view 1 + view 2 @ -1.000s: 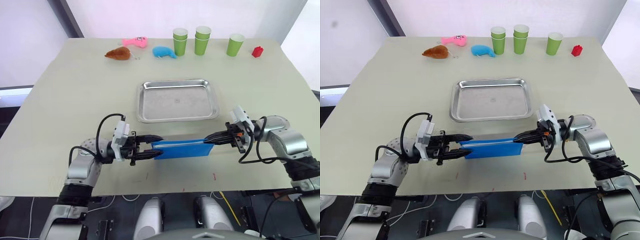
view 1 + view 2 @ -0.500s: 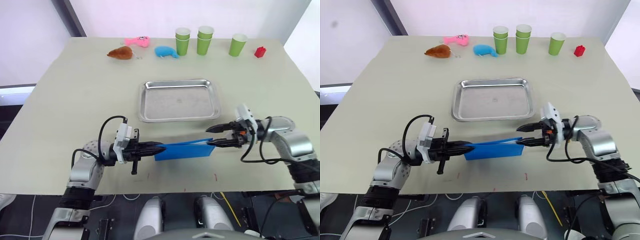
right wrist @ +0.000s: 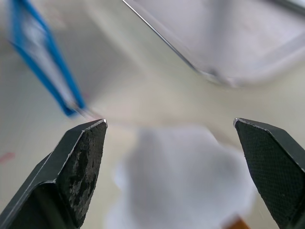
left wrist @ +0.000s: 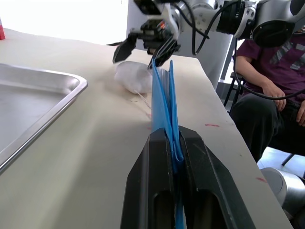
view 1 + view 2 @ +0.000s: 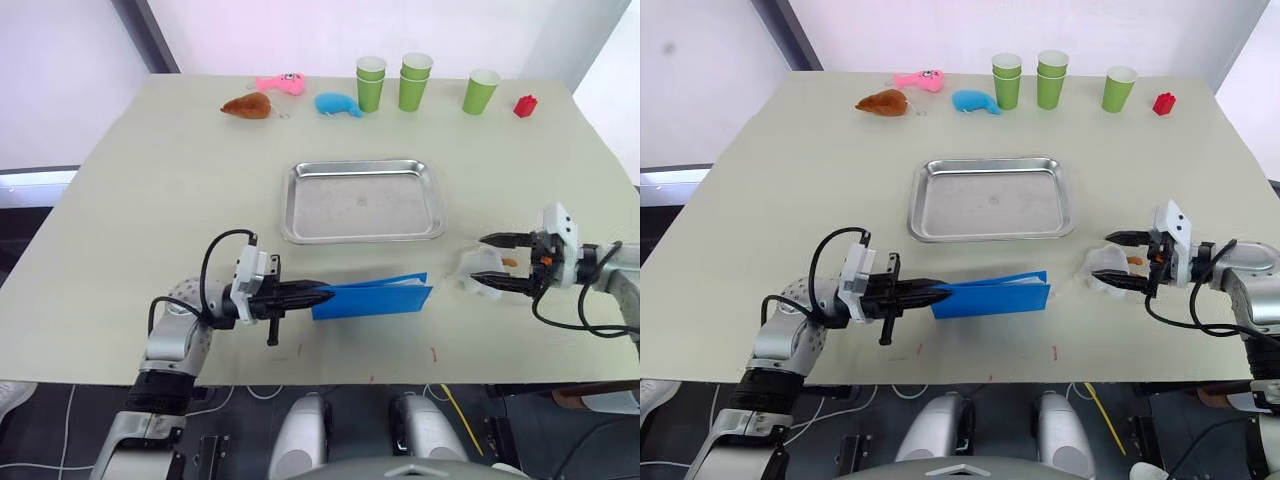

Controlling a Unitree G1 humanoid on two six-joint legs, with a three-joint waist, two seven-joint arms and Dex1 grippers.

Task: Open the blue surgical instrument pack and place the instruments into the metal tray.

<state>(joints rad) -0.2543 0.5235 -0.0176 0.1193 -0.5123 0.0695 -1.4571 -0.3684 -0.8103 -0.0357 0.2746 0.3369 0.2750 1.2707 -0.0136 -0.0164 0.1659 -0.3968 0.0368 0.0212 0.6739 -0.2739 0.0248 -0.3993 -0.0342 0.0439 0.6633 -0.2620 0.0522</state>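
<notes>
The right hand point(image 5: 493, 266) has let go of the blue surgical instrument pack point(image 5: 372, 298) and moved away toward the right edge of the bench point(image 5: 150, 190); its fingers are wide open around a white crumpled piece point(image 5: 474, 270). The left hand point(image 5: 318, 293) is closed on the left end of the pack, which stands on its long edge near the front of the bench. The metal tray point(image 5: 362, 200) lies behind it, with free room between them

Pale beige table point(image 5: 150, 180); white walls behind; dark floor at sides.
</notes>
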